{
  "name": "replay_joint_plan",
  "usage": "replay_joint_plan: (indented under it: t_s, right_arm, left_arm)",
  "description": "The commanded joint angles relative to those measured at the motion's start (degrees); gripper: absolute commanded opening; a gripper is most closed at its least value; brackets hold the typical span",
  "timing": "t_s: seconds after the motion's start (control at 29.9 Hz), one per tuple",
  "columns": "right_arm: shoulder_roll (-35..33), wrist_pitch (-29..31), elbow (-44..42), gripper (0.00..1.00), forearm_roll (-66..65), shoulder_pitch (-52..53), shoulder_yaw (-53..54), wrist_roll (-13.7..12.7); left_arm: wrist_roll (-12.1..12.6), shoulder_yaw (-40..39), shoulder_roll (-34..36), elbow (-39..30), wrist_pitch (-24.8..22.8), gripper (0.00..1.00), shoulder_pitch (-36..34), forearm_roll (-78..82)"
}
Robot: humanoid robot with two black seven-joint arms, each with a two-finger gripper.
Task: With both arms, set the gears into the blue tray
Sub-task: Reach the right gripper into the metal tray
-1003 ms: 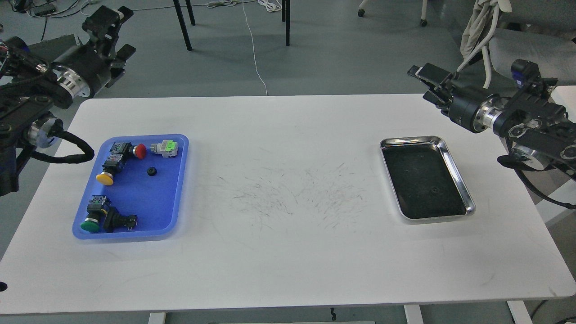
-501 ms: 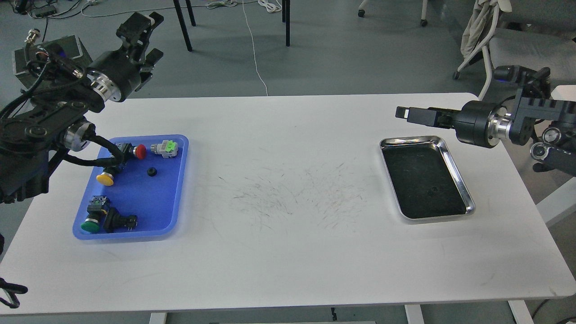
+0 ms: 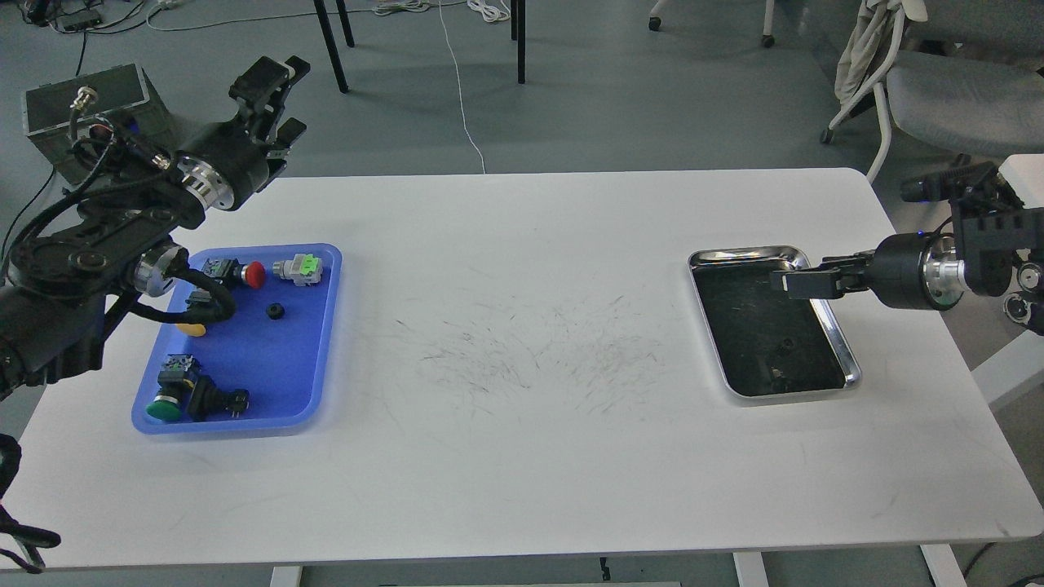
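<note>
The blue tray [image 3: 273, 367] lies on the left of the white table. One small black gear [image 3: 276, 311] rests inside it, near the middle. A second gear [image 3: 787, 344] shows faintly on the black lining of the steel tray [image 3: 848, 373] at the right. My left gripper [image 3: 280, 103] hangs in the air beyond the table's back left edge, its fingers apart with nothing between them. My right gripper [image 3: 785, 282] reaches in from the right, low over the steel tray's upper half. It is seen side-on, so its fingers cannot be told apart.
Push-button switches share the blue tray: red cap [image 3: 254, 275], green-grey one [image 3: 300, 269], green cap [image 3: 165, 408], black body [image 3: 216, 399]. My left forearm and cable cover the tray's left edge. A grey box [image 3: 49, 106] and a chair [image 3: 954, 98] stand behind the table.
My right gripper has dropped from above the table's back right corner to low over the steel tray. My left arm swung rightward, its forearm now over the blue tray's left side.
</note>
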Motion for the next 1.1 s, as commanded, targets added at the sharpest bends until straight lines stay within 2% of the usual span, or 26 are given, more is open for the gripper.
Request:
replay_joint_plan:
  t_s: [0.0,0.1,0.23,0.47,1.07]
  right_arm:
    - [0.02,-0.14,-0.63,0.91,-1.24,-1.27,-2.1,0.09]
    - [0.19,-0.14,-4.04,0.82,-2.38,-2.06,-2.72,0.09]
    - [1.51,-0.31,-8.18,0.81,-2.82,-3.65,-2.89,0.09]
    - [4.67,-0.67,-10.56,0.81,-2.91,-5.05,-2.89,0.09]
    - [6.52,-0.67,-10.03,0.77,-3.0,-6.55,-3.07,0.97]
  left_arm:
    - [0.0,-0.09,0.28,-0.02,0.06,0.99,0.11,0.0]
    - [0.0,-0.18,0.46,-0.02,0.06,0.99,0.64,-0.26]
    - [0.0,-0.27,0.55,0.06,0.06,0.99,0.9,-0.35]
    - [0.0,-0.44,0.55,0.06,0.15,0.99,0.9,-0.61]
    - [0.0,-0.53,0.81,0.06,1.2,0.99,0.9,-0.7]
